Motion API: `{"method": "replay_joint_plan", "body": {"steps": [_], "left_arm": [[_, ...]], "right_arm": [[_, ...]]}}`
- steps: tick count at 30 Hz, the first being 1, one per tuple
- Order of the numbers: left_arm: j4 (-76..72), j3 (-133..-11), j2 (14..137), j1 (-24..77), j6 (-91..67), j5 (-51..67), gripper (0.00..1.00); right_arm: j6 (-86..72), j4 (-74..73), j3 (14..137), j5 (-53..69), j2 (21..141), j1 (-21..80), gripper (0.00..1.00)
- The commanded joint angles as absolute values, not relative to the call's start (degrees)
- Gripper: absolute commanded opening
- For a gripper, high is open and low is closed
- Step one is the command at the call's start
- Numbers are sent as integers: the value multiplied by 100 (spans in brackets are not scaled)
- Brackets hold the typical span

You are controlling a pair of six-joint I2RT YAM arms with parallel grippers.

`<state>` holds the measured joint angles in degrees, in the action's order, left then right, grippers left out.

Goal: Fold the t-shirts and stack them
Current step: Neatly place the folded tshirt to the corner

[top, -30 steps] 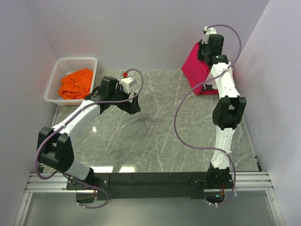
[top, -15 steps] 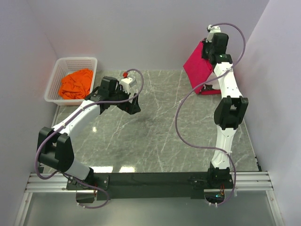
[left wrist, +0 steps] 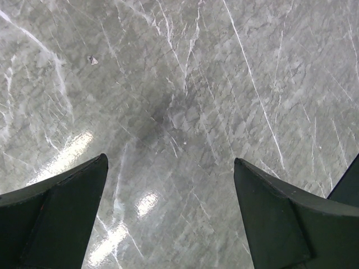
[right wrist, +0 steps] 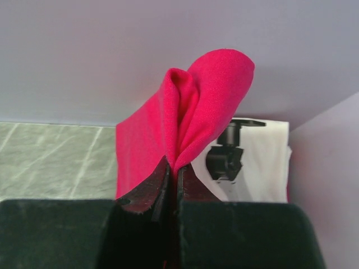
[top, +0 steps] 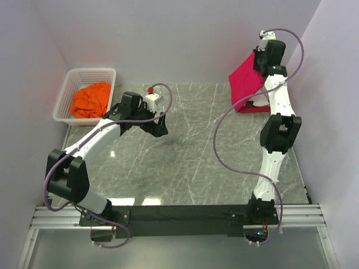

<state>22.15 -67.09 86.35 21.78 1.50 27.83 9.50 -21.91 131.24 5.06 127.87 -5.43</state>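
Risk first: my right gripper [right wrist: 171, 168] has its jaws pressed together on only a thin fold of the red t-shirt [right wrist: 207, 95]. The cloth is hoisted at the far right corner, its lower part resting on the table [top: 190, 162]. Such a slim bite could slip if I pull hard, I judge. White t-shirt [right wrist: 263, 162] shows just behind and might drag along. Left gripper [left wrist: 169, 162] is spread wide over the table, holding nothing. Orange t-shirt [top: 91, 100] sits in the basket [top: 84, 72].

A basket [top: 92, 70] holding a crumpled t-shirt [top: 91, 100] sits left of the left gripper [top: 159, 126] above the tabletop [top: 190, 162], while far to its right a second t-shirt [top: 245, 75] hangs from the right gripper [right wrist: 174, 171], with a third t-shirt [right wrist: 269, 162] lying beyond.
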Motion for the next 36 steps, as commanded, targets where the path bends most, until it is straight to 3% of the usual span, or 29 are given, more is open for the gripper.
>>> {"method": "replay_joint_plan", "body": {"steps": [1,36], "left_arm": [[2276,-6899,8736,2162,255,2962,99],[2347,-7365,9316,2162,62,3366,99]], "right_arm": [[1326,-1565,13491,378,12981,-703,0],[3164,-62,13649,-281,14677,-1468,0]]}}
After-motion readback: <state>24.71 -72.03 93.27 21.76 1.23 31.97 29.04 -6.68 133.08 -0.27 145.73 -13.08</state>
